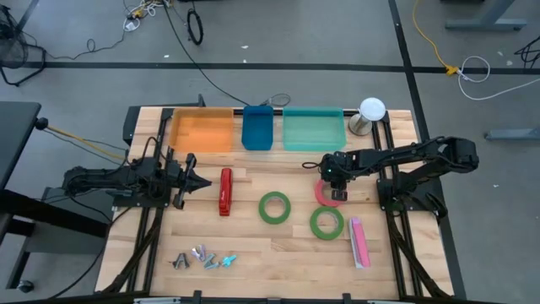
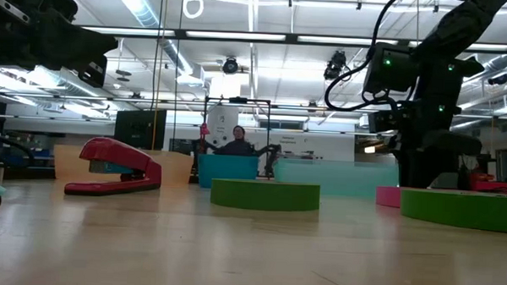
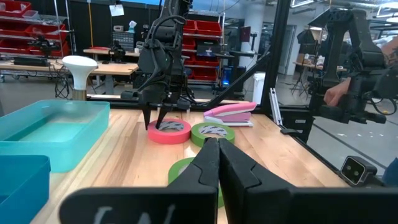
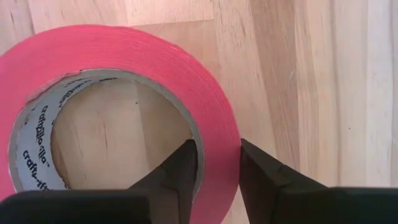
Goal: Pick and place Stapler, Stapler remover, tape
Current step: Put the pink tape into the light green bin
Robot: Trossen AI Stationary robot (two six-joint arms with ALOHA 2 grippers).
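1. From above, you see the right end effector [image 1: 334,196] over the red-pink tape roll [image 1: 329,193] at the right-centre of the wooden surface [image 1: 253,245]. Two green tape rolls lie nearby, one [image 1: 274,207] toward the middle, the other [image 1: 326,222] just below the red-pink roll. The red stapler [image 1: 225,191] lies left of centre, a pink stapler [image 1: 359,241] at the right, and the staple removers [image 1: 202,257] sit in a cluster near the front left. An orange tray [image 1: 201,131], a blue tray [image 1: 257,128] and a teal tray [image 1: 313,129] line the far edge. Your left end effector [image 1: 202,181] waits left of the red stapler.

2. At table height, you see the red stapler [image 2: 114,166] on the left, a green roll [image 2: 264,194] in the middle, another [image 2: 462,208] at the right, with the red-pink roll [image 2: 388,195] partly hidden behind it.

3. From the left wrist, your left end effector [image 3: 217,158] has its fingers pressed together, holding nothing. Farther off, the right end effector [image 3: 158,121] stands down on the red-pink roll [image 3: 169,131].

4. From the right wrist, your right end effector [image 4: 217,168] is narrow, one finger [image 4: 177,171] inside the ring and the other outside, straddling the wall of the red-pink roll [image 4: 124,46], which lies flat on the surface.
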